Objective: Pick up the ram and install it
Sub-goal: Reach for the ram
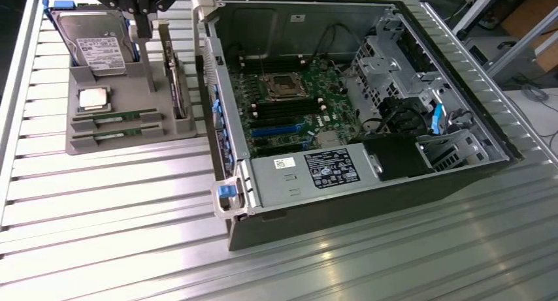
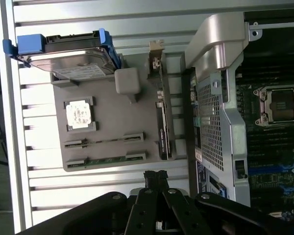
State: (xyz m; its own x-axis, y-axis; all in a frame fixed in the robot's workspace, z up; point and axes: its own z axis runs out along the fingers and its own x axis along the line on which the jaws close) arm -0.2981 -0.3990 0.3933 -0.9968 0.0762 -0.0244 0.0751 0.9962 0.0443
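Claw (image 2: 156, 175) is closed and empty, hovering over the tray (image 2: 117, 117) on the worktop (image 1: 104, 203). Ram (image 1: 117, 134) and twin (image 1: 117, 118) sit edge-up in tray slots, likely so they can be pinched from above. Case (image 1: 349, 213) lies open just beside the tray, with its board facing up.

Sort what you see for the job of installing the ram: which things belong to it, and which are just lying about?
Job: ram sticks, motherboard, pincer, shut.
Lying about: hard drive, processor, card.
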